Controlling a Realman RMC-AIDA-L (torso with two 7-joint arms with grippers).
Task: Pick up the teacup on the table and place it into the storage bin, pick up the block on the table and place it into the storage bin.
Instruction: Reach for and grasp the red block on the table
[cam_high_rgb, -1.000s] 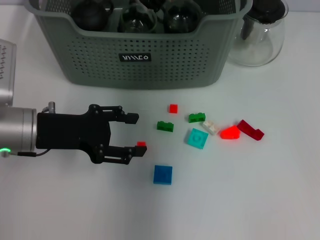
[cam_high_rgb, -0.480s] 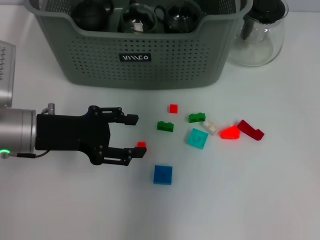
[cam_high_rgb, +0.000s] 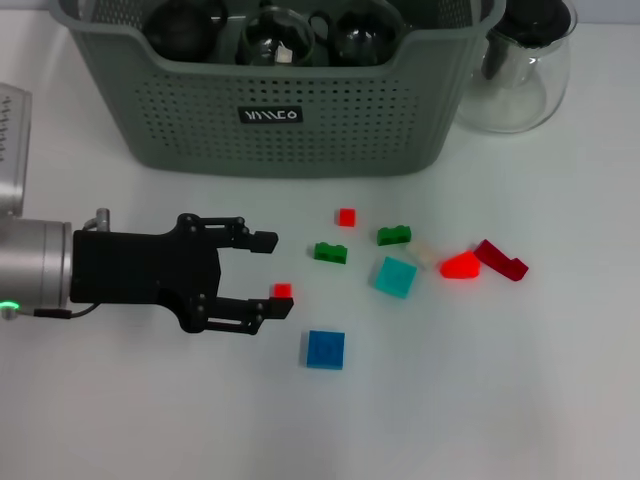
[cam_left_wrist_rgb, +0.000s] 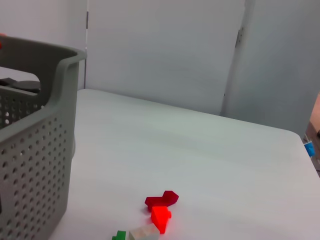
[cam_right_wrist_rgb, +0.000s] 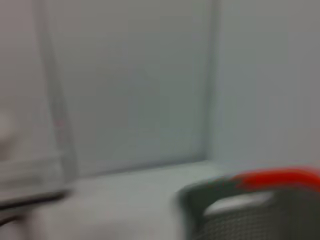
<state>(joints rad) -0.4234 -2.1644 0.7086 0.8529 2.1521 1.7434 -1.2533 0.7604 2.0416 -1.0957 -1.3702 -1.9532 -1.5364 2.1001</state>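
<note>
My left gripper (cam_high_rgb: 272, 274) hovers low over the table in front of the storage bin (cam_high_rgb: 300, 150), open, fingers pointing right. A tiny red block (cam_high_rgb: 283, 290) lies just at its nearer fingertip, not held. Other blocks lie to the right: small red (cam_high_rgb: 346, 217), two green (cam_high_rgb: 330, 252) (cam_high_rgb: 394, 236), teal (cam_high_rgb: 395, 277), blue (cam_high_rgb: 325, 350), bright red (cam_high_rgb: 460, 266), dark red (cam_high_rgb: 500, 260). Glass teacups (cam_high_rgb: 275, 35) sit inside the bin; none shows on the table. The left wrist view shows the bin wall (cam_left_wrist_rgb: 35, 150) and the dark red block (cam_left_wrist_rgb: 162, 200). My right gripper is out of view.
A clear glass pitcher (cam_high_rgb: 520, 70) with a dark lid stands right of the bin at the back. In the right wrist view only a grey-green rim (cam_right_wrist_rgb: 200, 192) with something red (cam_right_wrist_rgb: 277, 177) on it can be made out.
The middle glass cup in the bin has shifted a little. My left gripper has barely moved and stays open by the tiny red block.
</note>
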